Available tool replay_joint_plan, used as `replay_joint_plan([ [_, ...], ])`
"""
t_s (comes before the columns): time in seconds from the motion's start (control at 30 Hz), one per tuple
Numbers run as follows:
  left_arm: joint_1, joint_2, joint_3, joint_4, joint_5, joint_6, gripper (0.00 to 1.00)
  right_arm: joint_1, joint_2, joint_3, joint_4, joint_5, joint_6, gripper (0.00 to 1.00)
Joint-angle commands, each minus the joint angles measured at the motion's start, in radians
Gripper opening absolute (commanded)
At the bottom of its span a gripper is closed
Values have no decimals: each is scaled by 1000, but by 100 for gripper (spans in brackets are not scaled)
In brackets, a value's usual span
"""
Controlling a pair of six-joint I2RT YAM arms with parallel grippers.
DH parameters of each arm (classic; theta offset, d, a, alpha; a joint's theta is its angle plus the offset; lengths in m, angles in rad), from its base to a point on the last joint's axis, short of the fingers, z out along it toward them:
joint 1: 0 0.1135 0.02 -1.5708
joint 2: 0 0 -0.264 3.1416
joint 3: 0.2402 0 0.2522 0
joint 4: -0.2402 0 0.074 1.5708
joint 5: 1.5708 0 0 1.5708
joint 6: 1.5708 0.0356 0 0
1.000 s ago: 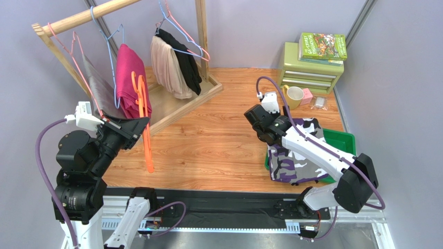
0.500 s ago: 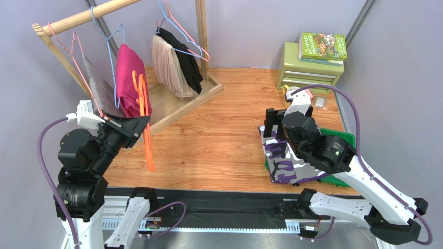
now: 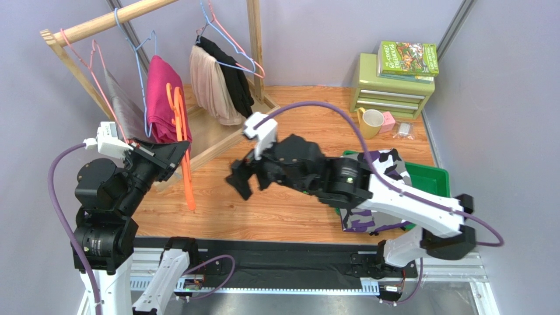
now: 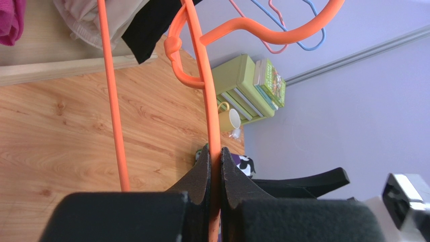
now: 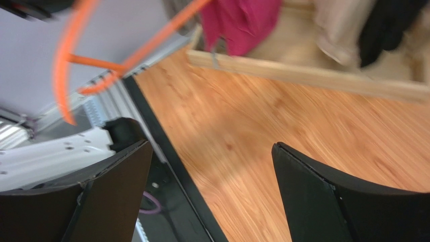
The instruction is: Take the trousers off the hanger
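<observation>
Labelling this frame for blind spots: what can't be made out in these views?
- Top view: the right arm covers most of the camouflage trousers and the green tray beneath.
- Right wrist view: motion blur smears the magenta trousers and orange hanger.
- Top view: the book title is too small.

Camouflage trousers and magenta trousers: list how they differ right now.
The camouflage trousers are patterned purple, white and black; the magenta trousers are plain. The camouflage trousers lie on the green tray, off any hanger; the magenta trousers hang on the wooden rack. Both are folded cloth.
</observation>
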State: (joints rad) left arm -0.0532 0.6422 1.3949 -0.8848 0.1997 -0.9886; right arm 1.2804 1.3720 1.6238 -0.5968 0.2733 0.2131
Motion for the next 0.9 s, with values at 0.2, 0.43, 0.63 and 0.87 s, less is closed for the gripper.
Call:
replay_joint_plan([
  [0.2,-4,-18,-2,92,-10,42,0,100,291,387,74,-181,-2,87],
  [0.43,-4,-22,-7,116,15,79,0,99,320,401,54,-132,80,75],
  [0.63,-4,-33,-30,142,61,82,0,97,349,461,28,-227,43,59],
  [0.87,-4,-73,-53,147,66,77,0,77,420,541,35,-373,83,57],
])
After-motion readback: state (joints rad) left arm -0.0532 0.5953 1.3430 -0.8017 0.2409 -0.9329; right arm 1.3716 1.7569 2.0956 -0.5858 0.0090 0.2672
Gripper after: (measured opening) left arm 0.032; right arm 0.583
